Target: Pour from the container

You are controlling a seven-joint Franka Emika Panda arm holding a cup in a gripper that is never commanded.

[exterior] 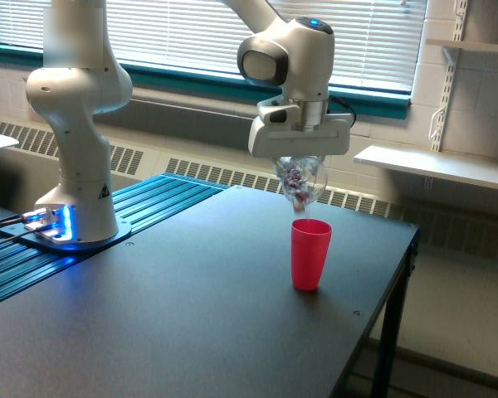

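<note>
Pincer (300, 159) gripping tipped glass flask (300, 178), frame centre, above pink cup (310, 254); risk: pieces overshooting rim onto bench (191, 315).

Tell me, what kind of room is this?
Probably a lab or workshop room: a robot arm bolted beside a plain black table, window blinds over a radiator, and bare wall shelves.

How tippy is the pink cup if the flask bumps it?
Probably easy to tip: the pink cup is tall and narrows toward its base, standing free on the table. It looks like thin plastic, so likely light and apt to slide. The flask held in the claw hangs just above its rim, so clearance looks slim.
</note>
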